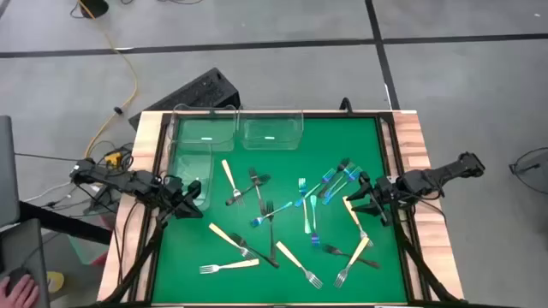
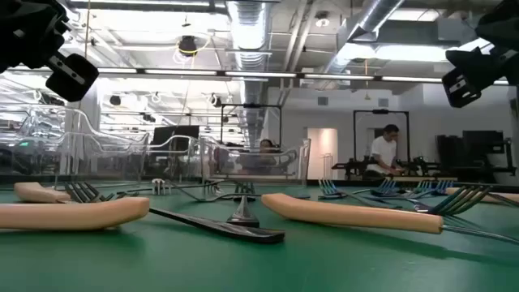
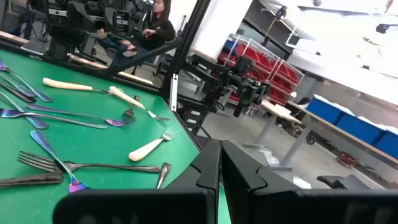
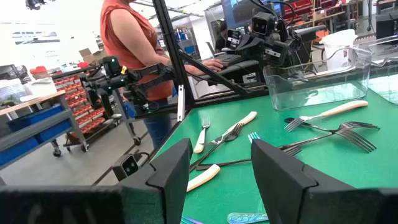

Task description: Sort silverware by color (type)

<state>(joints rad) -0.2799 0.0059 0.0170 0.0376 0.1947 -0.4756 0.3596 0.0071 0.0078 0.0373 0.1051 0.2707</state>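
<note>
Right gripper (image 1: 366,204), jaws apart and empty, hangs at the green mat's (image 1: 360,137) right edge, the blue forks (image 1: 330,181) just inboard lying diagonally, nearer it than the closed left gripper (image 1: 190,198) by the 3 clear bins (image 1: 271,128), a busy workshop behind.
</note>
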